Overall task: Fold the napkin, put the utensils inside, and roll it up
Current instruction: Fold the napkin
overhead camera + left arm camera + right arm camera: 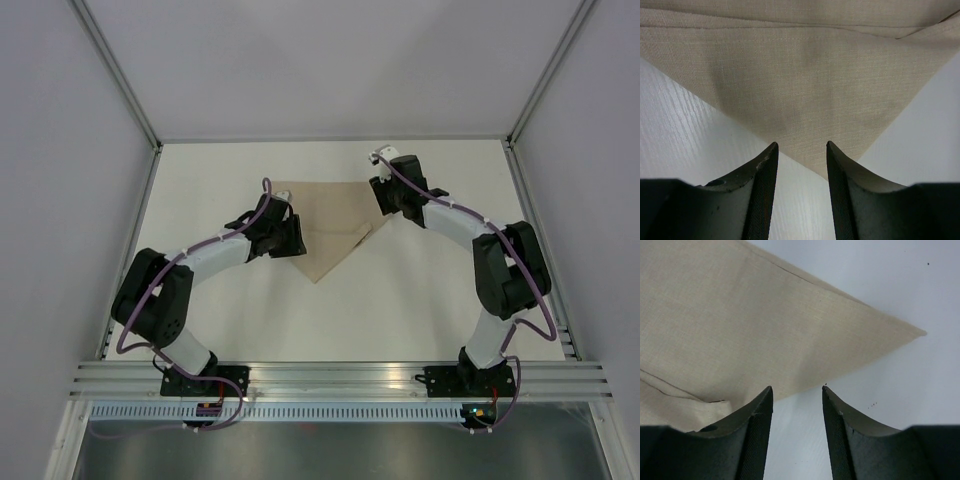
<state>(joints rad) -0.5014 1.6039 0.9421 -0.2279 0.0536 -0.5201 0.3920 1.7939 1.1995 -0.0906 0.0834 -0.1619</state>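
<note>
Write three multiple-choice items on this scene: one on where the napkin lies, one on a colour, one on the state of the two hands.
1. Where does the plain beige woven cloth napkin lie?
A. flat on the white table
B. in a basket
C. on a chair

2. What colour is the thin looping cable?
A. green
B. purple
C. orange

3. How do the left hand and the right hand stand?
A. both shut on the napkin
B. left shut, right open
C. both open, holding nothing

Answers: 1 A, the top view shows it spread on the table. 2 B, it shows purple in the top view. 3 C, each wrist view shows a clear gap between the fingers.
</note>
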